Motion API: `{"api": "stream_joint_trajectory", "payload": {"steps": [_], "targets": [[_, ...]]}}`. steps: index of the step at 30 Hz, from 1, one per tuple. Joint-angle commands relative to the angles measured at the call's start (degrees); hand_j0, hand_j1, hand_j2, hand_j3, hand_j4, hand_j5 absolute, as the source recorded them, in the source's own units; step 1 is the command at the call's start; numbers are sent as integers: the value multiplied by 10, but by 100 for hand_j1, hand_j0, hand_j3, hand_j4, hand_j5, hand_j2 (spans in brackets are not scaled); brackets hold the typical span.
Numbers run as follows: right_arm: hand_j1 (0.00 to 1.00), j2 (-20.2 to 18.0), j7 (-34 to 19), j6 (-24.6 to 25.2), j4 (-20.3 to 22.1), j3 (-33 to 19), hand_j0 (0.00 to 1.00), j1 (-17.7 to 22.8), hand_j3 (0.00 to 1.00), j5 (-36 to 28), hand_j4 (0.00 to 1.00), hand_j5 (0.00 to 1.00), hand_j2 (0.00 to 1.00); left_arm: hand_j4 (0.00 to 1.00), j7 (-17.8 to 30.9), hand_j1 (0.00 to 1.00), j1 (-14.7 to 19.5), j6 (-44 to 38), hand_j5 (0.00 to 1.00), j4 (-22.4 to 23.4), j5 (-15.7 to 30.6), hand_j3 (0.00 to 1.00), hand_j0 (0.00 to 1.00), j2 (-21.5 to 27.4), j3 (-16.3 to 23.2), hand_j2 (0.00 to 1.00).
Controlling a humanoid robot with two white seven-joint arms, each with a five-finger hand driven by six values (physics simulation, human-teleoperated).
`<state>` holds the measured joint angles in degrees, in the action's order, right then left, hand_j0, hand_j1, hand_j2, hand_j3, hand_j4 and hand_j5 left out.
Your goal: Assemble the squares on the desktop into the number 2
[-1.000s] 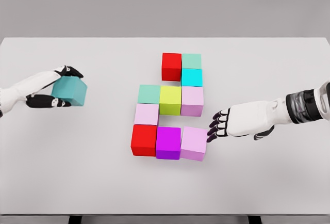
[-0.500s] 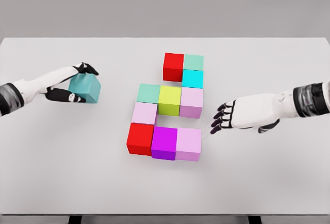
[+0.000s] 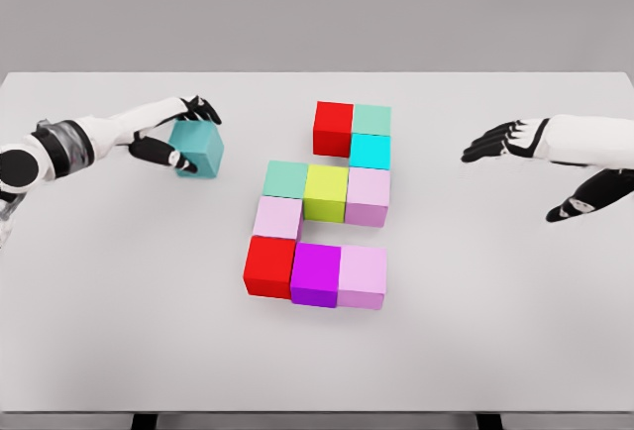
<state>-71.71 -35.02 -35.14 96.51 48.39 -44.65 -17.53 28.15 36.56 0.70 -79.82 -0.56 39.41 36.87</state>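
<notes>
Forming most of the digit already, ten blocks sit edge to edge at the middle of the white table point(image 3: 119, 331). The top row has the red block point(image 3: 333, 127) and a mint block point(image 3: 370, 119); the cyan block point(image 3: 369, 151) drops down the right side. The middle row runs green block point(image 3: 286, 179), yellow block point(image 3: 326, 191), pink block point(image 3: 368, 194). A pale pink block point(image 3: 278, 217) descends on the left to the bottom row: red corner block point(image 3: 270, 266), magenta block point(image 3: 316, 273), lilac block point(image 3: 362, 275). I judge the top row one block short at its left end. My left hand point(image 3: 170, 133) clasps the teal block point(image 3: 199, 149) between thumb and fingers, up and to the left, well apart from the figure. My right hand point(image 3: 507, 141) hangs over the table's right side, fingers extended and empty. What remains, as I read it: seating the teal block against the red block's left face.
</notes>
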Motion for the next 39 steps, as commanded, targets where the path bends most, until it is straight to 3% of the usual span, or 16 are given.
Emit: {"api": "stream_joint_trajectory", "payload": {"steps": [1,7,11,12,13,14,16,19,24,39], "targets": [[100,-4,0,1,-3,-11,100,2,100,-24,100,100,100,36,8,36,2,-25,36,10,-5,36,36,-21,0,36],[100,7,0,1,3,-12,100,33,100,-31,100,100,100,34,16,34,27,-42,34,34,-11,34,34,-47,5,34],[100,24,0,1,-2,-15,100,86,100,-34,100,100,100,34,16,34,40,-43,34,56,-22,34,34,-71,5,34],[100,49,0,1,-20,-28,100,102,100,-31,100,100,100,34,16,34,48,-43,34,60,-27,34,34,-74,5,34],[100,63,0,1,-40,-42,100,110,100,-32,100,100,100,34,16,34,51,-42,34,68,-27,34,34,-82,6,34],[100,73,0,1,-64,-98,100,119,100,-33,100,100,100,34,16,34,60,-42,34,80,-35,34,34,-93,6,34],[100,89,0,1,-71,-160,100,162,100,-33,100,100,100,34,16,34,64,-42,34,91,-41,34,34,-105,6,34],[100,144,0,1,-48,-212,100,205,100,-29,100,100,100,34,16,34,69,-43,34,97,-44,34,34,-117,6,34],[100,147,0,1,-34,-306,100,272,100,-27,100,100,100,34,16,34,79,-42,34,124,-57,34,34,-146,5,34],[100,147,0,1,-13,-311,100,310,100,-27,100,100,100,34,16,34,116,-41,34,186,-85,34,34,-207,5,34]]}}
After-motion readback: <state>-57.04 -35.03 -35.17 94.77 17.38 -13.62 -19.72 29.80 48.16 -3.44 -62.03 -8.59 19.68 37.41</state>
